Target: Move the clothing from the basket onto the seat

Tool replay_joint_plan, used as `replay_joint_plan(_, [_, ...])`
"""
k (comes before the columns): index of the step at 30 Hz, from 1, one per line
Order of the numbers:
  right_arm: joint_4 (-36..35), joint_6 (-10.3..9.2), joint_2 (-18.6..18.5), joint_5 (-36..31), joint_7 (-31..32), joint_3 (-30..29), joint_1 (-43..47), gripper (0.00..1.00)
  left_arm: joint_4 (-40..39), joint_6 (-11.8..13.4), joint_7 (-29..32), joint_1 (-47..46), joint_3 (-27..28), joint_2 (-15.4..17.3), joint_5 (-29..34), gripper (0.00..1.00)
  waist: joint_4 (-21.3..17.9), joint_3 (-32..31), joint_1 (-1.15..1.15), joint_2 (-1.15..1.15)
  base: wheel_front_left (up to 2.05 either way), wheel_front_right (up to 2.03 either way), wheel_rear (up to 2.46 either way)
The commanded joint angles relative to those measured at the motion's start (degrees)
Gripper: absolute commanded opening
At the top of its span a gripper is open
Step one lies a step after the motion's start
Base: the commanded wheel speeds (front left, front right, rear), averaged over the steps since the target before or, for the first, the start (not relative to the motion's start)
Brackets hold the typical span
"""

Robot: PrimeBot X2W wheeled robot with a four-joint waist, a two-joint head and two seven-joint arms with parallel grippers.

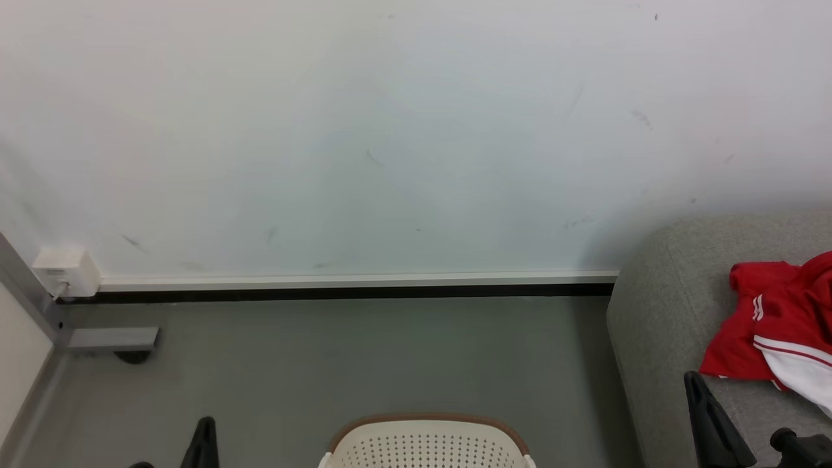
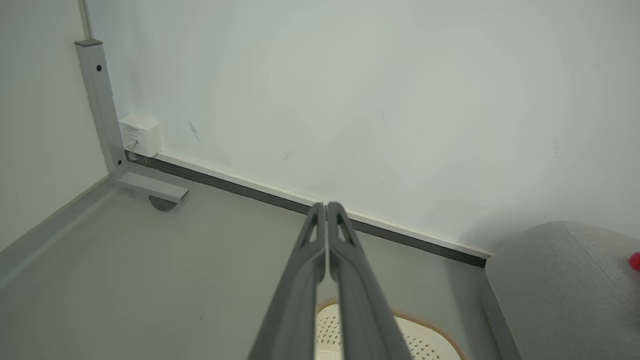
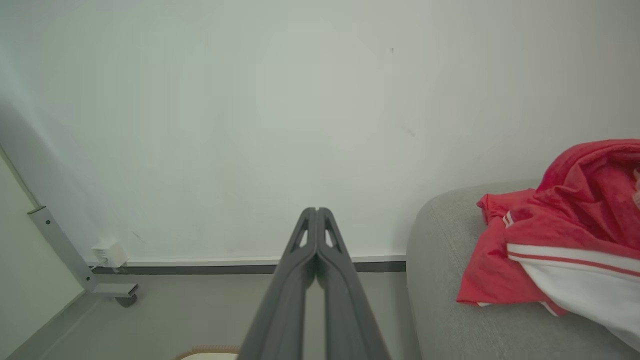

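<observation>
Now clothing (image 1: 767, 325) lies on the seat (image 1: 656, 312), seemingly beside the right claw (image 1: 694, 381).

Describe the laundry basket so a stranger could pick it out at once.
Start at the pale wall and drop to the grey floor before it. The basket sits there, left of the grey sofa that carries the red clothing. Its cream-white wall dotted with holes and its brown rim set it apart from the plain sofa.
</observation>
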Motion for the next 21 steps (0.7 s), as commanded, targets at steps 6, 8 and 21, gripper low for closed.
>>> replay_joint_plan(6, [-0.4, -0.01, 0.2, 7.8, 1.9, -1.6, -1.8, 0.0, -1.1, -0.8, 1.8, -2.1, 0.7, 0.1, -8.0, 0.0, 0.1, 0.2, 0.0, 0.0, 0.0, 0.0, 0.0])
replay_joint_plan(8, [-0.3, -0.02, 0.3, 9.7, 2.4, -1.9, -2.0, 0.0, -1.1, -1.1, 2.3, -2.3, 0.8, 0.0, -9.9, 0.0, 0.1, 0.3, 0.0, 0.0, 0.0, 0.0, 0.0])
replay_joint_plan(21, [0.4, -0.03, 1.1, 20.7, 5.4, -3.8, -3.1, 0.0, -1.4, -2.2, 5.3, -3.6, 1.5, -0.2, -21.6, 0.0, 0.2, 0.6, 0.0, 0.0, 0.0, 0.0, 0.0])
